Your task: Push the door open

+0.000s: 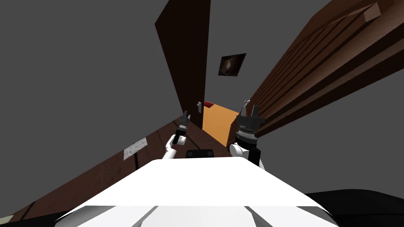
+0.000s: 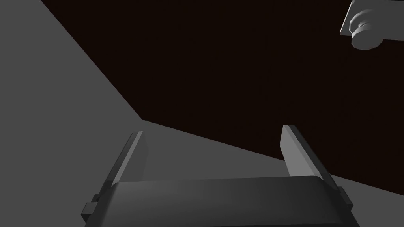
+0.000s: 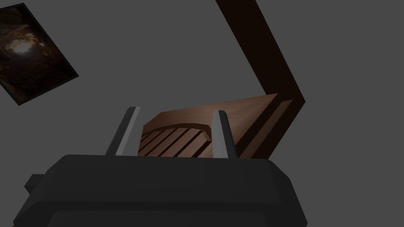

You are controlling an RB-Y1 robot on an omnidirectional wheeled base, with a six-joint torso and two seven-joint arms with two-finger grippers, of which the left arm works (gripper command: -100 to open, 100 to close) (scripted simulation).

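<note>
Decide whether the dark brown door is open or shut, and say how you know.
Partly open. In the head view, the door stands angled, and orange floor shows through the gap past its handle.

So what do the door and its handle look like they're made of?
Door: flat, very dark brown, matte, no grain showing; possibly stained wood, but the look leaves it open.
Handle: plain light grey, smooth, softly shaded; maybe metal, but the render doesn't settle it.
</note>
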